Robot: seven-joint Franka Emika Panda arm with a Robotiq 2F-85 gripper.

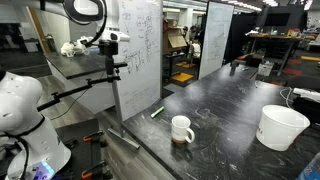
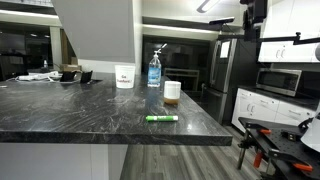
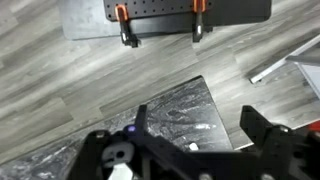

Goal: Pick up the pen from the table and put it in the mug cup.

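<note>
The green pen point(image 1: 157, 110) lies flat on the black table point(image 1: 230, 140) near its edge, and it shows in both exterior views point(image 2: 162, 118). The white mug cup point(image 1: 182, 129) stands upright a short way from the pen point(image 2: 172, 91). My gripper point(image 2: 250, 14) hangs high above the table's corner, far from both. In the wrist view the gripper point(image 3: 197, 125) is open and empty, with the table corner point(image 3: 175, 105) below. I cannot make out the pen or the mug in the wrist view.
A large white bucket point(image 1: 282, 127) stands on the table point(image 2: 124, 76). A blue spray bottle point(image 2: 154, 70) stands by the mug. A whiteboard panel point(image 1: 140, 50) stands along the table's edge. A grey plate with orange clamps point(image 3: 165, 15) is mounted above the wooden floor.
</note>
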